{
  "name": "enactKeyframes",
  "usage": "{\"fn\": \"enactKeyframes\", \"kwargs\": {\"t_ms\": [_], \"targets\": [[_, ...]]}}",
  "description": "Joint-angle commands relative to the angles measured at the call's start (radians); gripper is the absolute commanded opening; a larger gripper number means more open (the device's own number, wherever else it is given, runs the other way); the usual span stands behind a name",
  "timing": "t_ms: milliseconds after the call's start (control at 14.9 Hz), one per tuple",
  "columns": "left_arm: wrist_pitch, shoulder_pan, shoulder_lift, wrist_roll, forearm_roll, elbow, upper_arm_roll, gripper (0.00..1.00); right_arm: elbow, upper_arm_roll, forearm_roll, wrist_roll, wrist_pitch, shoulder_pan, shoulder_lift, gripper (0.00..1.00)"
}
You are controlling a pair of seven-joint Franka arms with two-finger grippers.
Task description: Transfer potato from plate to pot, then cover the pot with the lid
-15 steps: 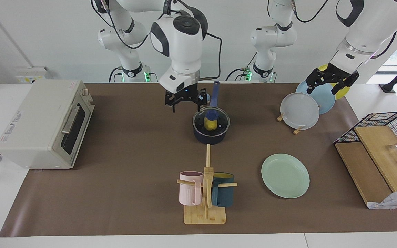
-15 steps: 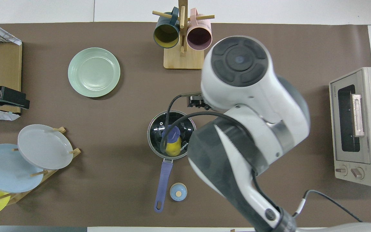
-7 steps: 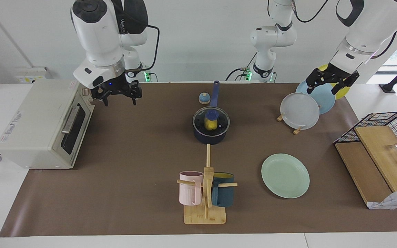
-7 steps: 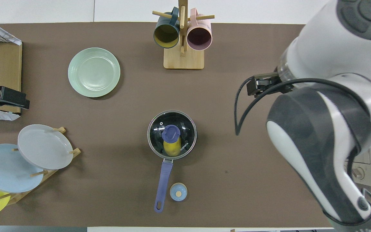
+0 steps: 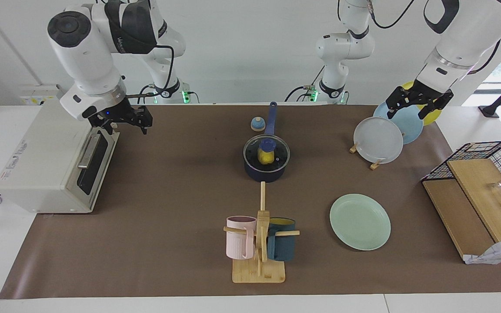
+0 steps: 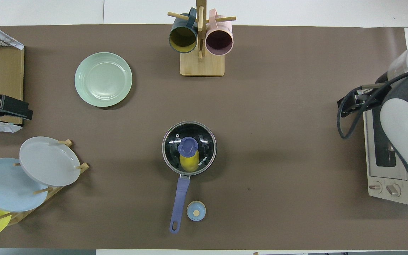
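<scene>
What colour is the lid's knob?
Blue. The knob sits at the centre of the clear glass lid on the pot; clearest in the overhead view.

Even, bright light is falling from above; soft shadows are pooling just beside the pot [image 5: 264, 171], small glints are showing on its lid [image 6: 189, 148], everything staying sharp.

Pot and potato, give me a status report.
Right gripper open over the toaster oven; left gripper open above the plate rack. Yellow potato in navy pot, glass lid on. Mint plate bare. Nothing obstructing.
</scene>
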Motion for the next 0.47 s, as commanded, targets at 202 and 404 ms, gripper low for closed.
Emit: {"fn": "enactKeyframes", "kwargs": {"t_ms": [202,404], "targets": [[-0.010,0.010,-0.022,-0.004,0.012,-0.016,-0.008,1.00,-0.082,-0.012,0.010,-0.040,0.120,-0.006,-0.061,1.00],[-0.009,0.010,-0.022,-0.004,0.012,-0.016,-0.008,1.00,-0.082,-0.047,0.011,-0.120,0.117,-0.022,-0.053,1.00]]}}
